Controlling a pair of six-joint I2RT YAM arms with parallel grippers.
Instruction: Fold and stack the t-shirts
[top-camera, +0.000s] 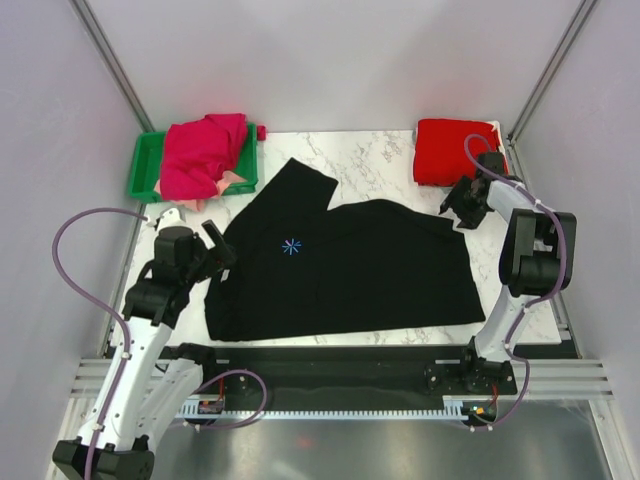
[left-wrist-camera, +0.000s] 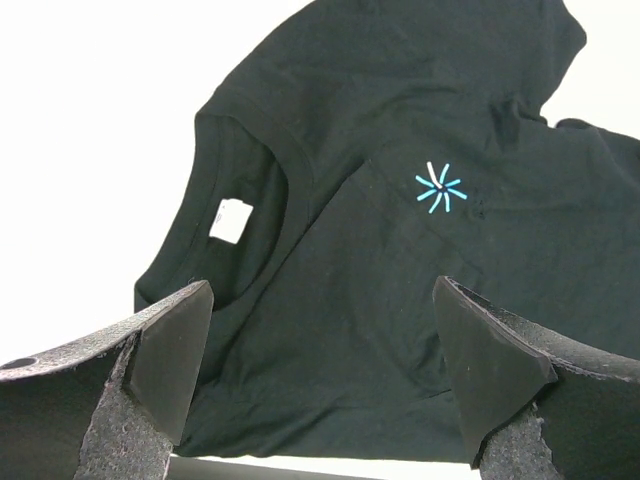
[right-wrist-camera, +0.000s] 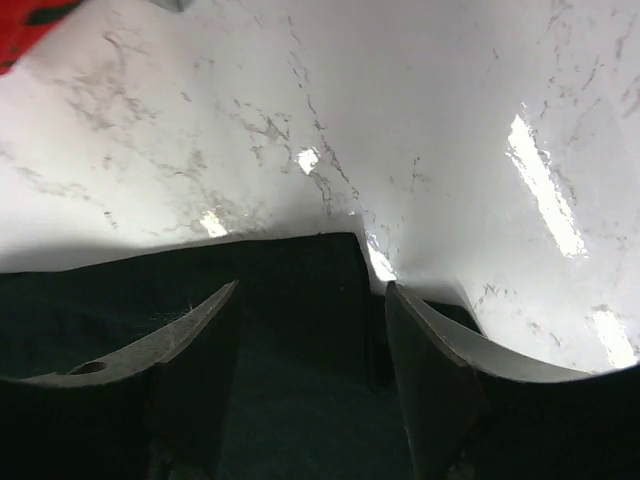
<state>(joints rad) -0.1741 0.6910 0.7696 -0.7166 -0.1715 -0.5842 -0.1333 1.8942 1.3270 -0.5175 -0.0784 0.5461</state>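
Centrally, black t-shirt (top-camera: 350, 270), light-blue starburst logo (left-wrist-camera: 440, 187), white neck label (left-wrist-camera: 230, 221)

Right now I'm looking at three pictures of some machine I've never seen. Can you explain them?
Two robot arms are mounted on a metal frame along the front of a marble table. The wide picture is from a camera above; the other two are from a camera on each wrist, the dark wedges being fingers. A large black t-shirt with a light-blue starburst lies spread out. A folded bright red t-shirt sits far right; a magenta shirt and a peach shirt are heaped on a green plastic bin, far left. The left tool and right tool are open, holding nothing.
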